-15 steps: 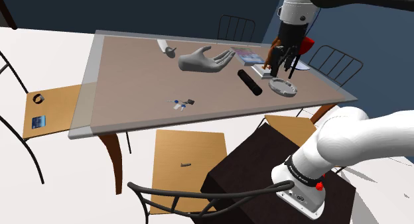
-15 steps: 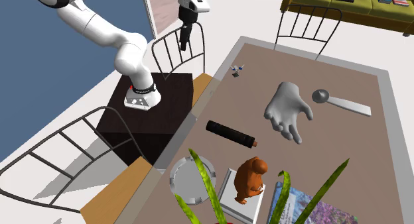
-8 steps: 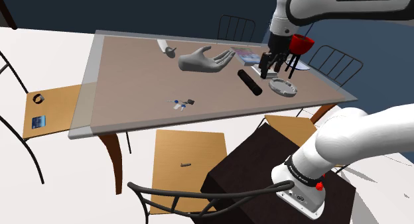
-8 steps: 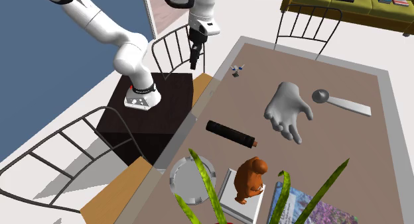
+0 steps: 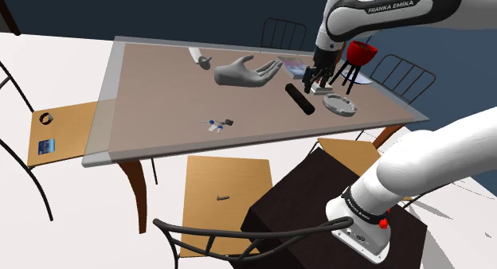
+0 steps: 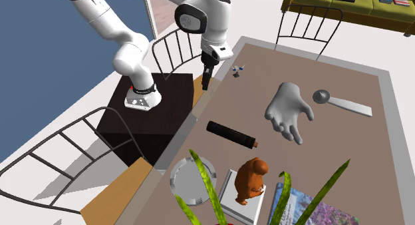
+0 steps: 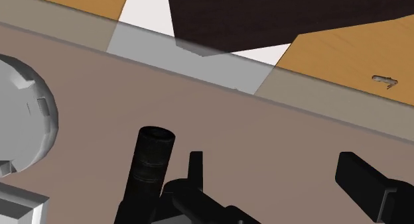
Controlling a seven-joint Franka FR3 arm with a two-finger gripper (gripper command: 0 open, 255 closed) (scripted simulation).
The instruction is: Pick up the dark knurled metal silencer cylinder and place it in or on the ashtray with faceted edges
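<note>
The dark knurled silencer cylinder (image 5: pixel 299 99) (image 6: pixel 231 134) lies flat on the brown table (image 5: pixel 167 108). The grey faceted ashtray (image 5: pixel 340 105) (image 6: pixel 193 179) rests near it, close to the table edge by the stand. My black gripper (image 5: pixel 312 80) (image 6: pixel 207 80) hangs above the table, off the cylinder. In the wrist view the fingers (image 7: pixel 368 183) stand apart with nothing between them. There the cylinder (image 7: pixel 149 166) lies just outside one finger, with the ashtray (image 7: pixel 23 120) beyond it.
A grey hand sculpture (image 5: pixel 247 72), a spoon (image 5: pixel 199 58) and small keys (image 5: pixel 217 125) lie on the table. An orange figurine (image 6: pixel 251 179) on a white box and a red-potted plant (image 5: pixel 360 52) stand by the ashtray. Chairs (image 5: pixel 227 196) ring the table.
The arm has swung down and toward the cylinder, bringing the gripper lower over the table. The fingers stay apart. Nothing on the table has moved.
</note>
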